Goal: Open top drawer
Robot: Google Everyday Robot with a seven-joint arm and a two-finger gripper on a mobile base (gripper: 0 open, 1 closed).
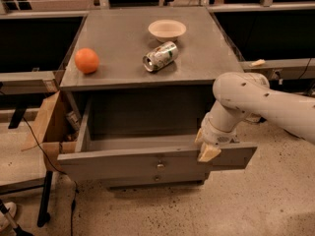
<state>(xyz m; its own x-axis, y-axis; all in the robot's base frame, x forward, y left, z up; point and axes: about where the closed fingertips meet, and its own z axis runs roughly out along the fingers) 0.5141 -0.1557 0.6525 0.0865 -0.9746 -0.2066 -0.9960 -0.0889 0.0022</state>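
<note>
The top drawer (123, 162) is a wide grey drawer pulled far out of the grey cabinet (147, 58). Its deep box stands open and looks empty. A small round knob (160, 165) sits at the centre of its front panel. My gripper (205, 145) hangs at the end of the white arm (256, 102), at the top edge of the drawer front, right of the knob. Its cream fingertips (208, 153) point down over the rim. A second knob (156, 178) of a lower drawer shows just beneath.
On the cabinet top lie an orange (86, 60), a tipped silver can (160, 56) and a cream bowl (167, 30). A cardboard box (47, 122) stands left of the drawer. Dark tables flank the cabinet. Speckled floor lies in front.
</note>
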